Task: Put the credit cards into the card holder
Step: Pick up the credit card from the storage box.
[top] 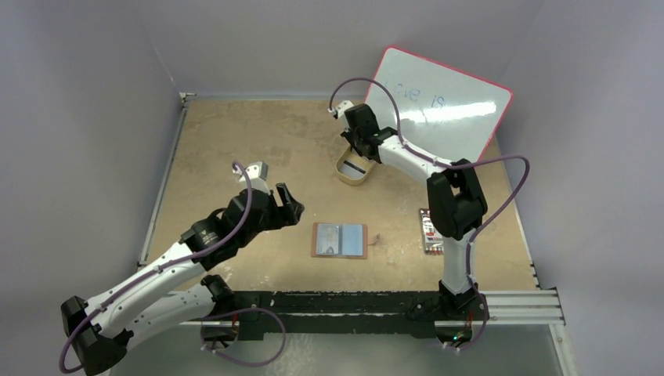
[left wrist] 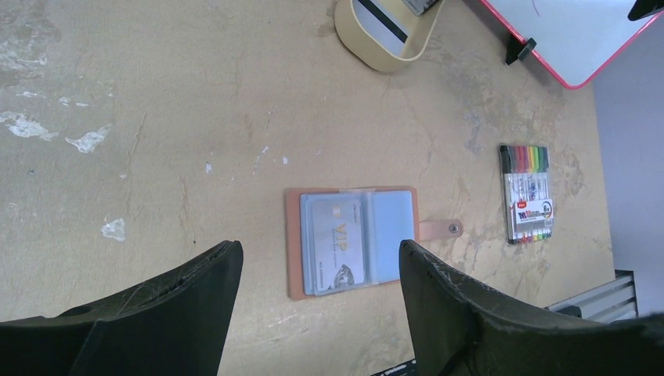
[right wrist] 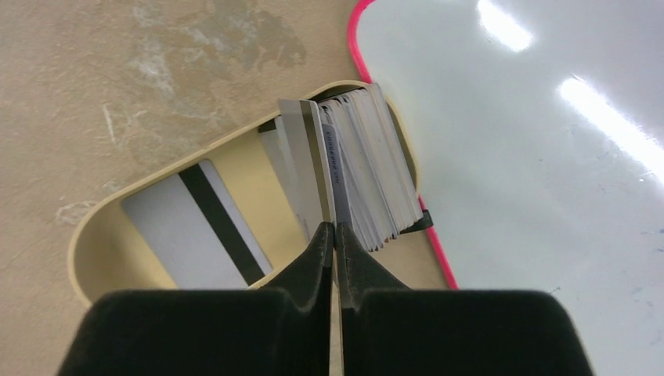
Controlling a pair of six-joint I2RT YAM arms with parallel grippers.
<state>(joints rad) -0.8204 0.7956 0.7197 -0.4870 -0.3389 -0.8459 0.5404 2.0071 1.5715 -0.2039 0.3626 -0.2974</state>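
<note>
The card holder [top: 339, 240] lies open on the table, reddish-brown with clear light-blue sleeves. In the left wrist view [left wrist: 352, 239] a whitish VIP card [left wrist: 341, 244] sits in its left sleeve and the snap tab [left wrist: 440, 229] points right. My left gripper [top: 291, 205] is open and empty, just left of the holder and above the table [left wrist: 319, 244]. My right gripper [top: 362, 153] is over the tan tray [right wrist: 94, 258], shut on one upright credit card [right wrist: 313, 157]. A stack of cards [right wrist: 376, 172] leans in the tray. A card with a dark stripe [right wrist: 196, 227] lies flat there.
A pink-framed whiteboard [top: 438, 106] leans at the back right, right behind the tray [top: 352, 174]. A pack of coloured markers [left wrist: 527, 193] lies to the right of the holder, near the right arm's base. Metal rails [top: 517, 301] run along the near edge.
</note>
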